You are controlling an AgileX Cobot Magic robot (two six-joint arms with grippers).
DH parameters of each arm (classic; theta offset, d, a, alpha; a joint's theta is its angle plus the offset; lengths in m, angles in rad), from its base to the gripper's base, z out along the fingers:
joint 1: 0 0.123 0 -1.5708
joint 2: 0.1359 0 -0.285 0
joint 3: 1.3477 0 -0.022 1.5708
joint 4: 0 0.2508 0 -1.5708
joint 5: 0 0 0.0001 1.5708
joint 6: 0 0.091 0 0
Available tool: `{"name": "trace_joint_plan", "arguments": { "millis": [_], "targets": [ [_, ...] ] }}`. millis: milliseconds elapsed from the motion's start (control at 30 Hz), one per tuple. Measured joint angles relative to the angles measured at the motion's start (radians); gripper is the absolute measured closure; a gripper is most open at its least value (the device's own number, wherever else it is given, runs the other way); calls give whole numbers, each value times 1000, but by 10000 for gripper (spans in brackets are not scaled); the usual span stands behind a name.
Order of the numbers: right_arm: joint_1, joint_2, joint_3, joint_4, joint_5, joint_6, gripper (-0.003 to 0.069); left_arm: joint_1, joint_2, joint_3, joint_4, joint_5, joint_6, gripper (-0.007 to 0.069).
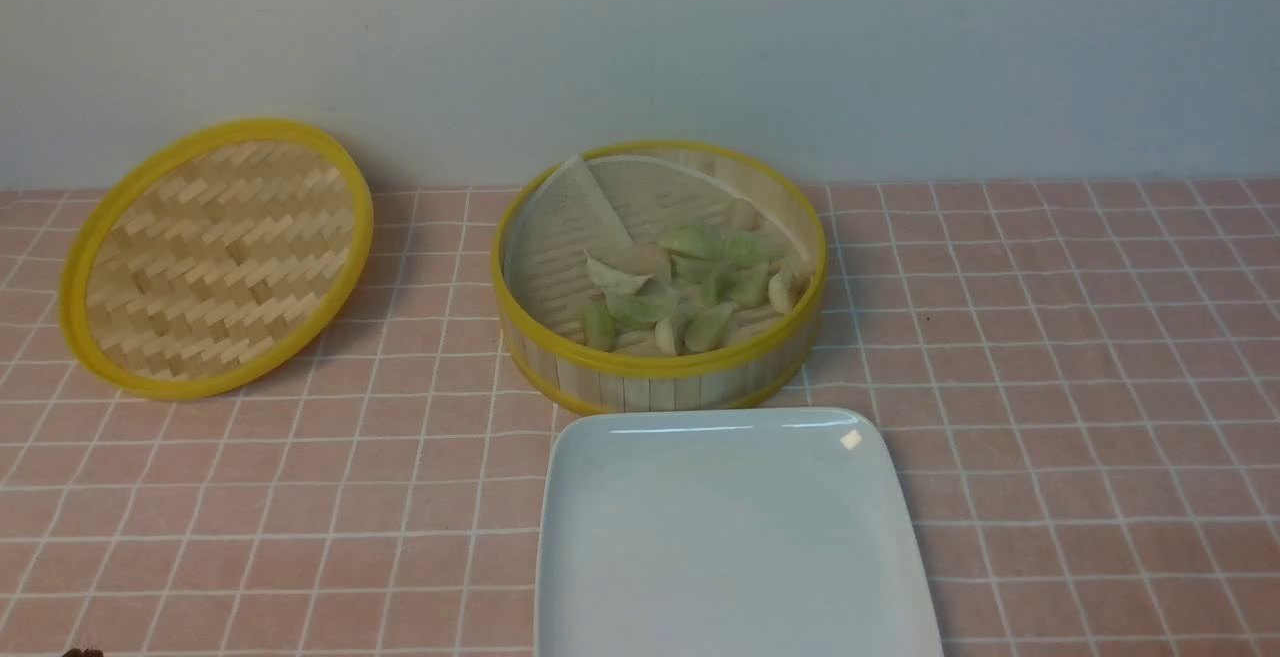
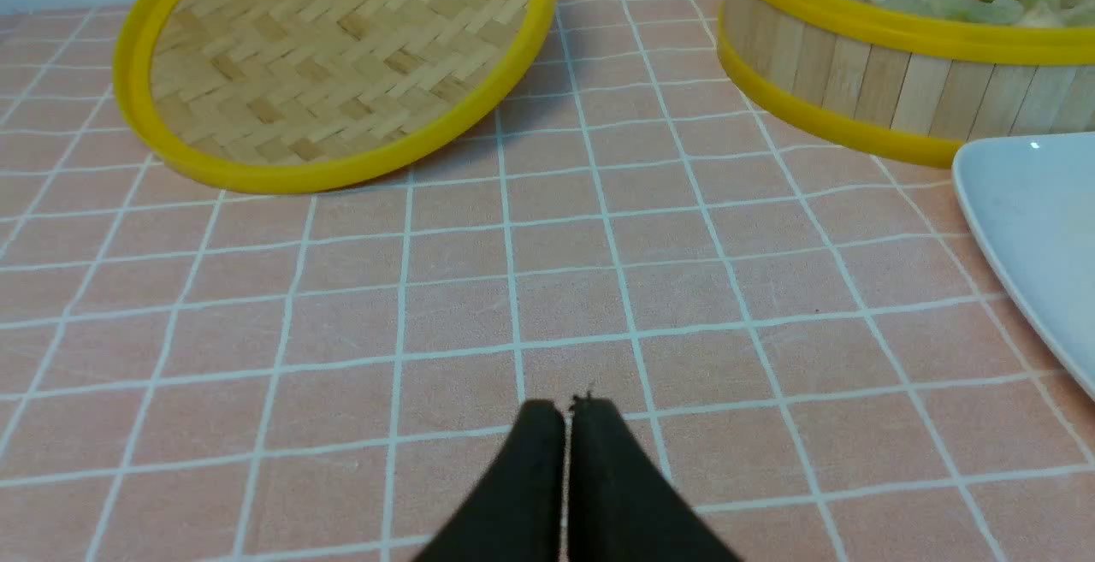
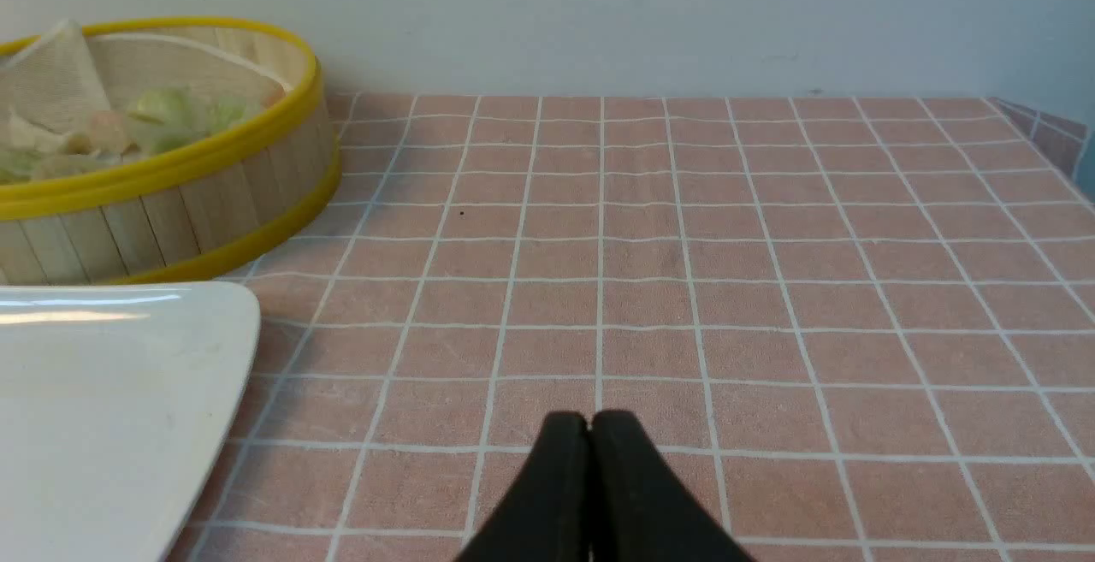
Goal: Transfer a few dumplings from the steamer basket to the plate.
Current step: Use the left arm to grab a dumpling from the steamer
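The steamer basket (image 1: 660, 362) stands at the middle of the table with several pale green and cream dumplings (image 1: 690, 287) piled on its liner. The plate (image 1: 735, 537) lies bare just in front of it. Neither gripper shows in the front view. In the left wrist view my left gripper (image 2: 567, 412) is shut and empty, low over the cloth, well short of the basket (image 2: 855, 74) and left of the plate (image 2: 1035, 228). In the right wrist view my right gripper (image 3: 590, 421) is shut and empty, to the right of the plate (image 3: 111, 408) and basket (image 3: 171, 211).
The flat woven lid (image 1: 215, 257) leans at the back left; it also shows in the left wrist view (image 2: 334, 57). A pink checked cloth (image 1: 1080, 357) covers the table. A pale wall runs along the back.
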Motion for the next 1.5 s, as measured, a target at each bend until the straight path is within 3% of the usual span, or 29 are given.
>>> {"name": "trace_joint_plan", "arguments": {
  "millis": [633,933,1000,1100,1300,1367,1500],
  "targets": [
    [0,0,0,0,0,0,673,0,0,0,-14,-6,-7,630],
    [0,0,0,0,0,0,673,0,0,3,-414,-330,-140,630],
    [0,0,0,0,0,0,673,0,0,3,-546,-494,-149,630],
    [0,0,2,39,-21,9,673,0,0,-32,-610,-550,-155,630],
    [0,0,8,345,-257,139,673,0,87,-321,-580,-339,-122,630],
    [0,0,8,468,-337,166,673,0,220,-484,-542,-165,-82,630],
    [0,0,8,577,-431,176,673,0,525,-754,-502,208,19,630]
  ]
}}
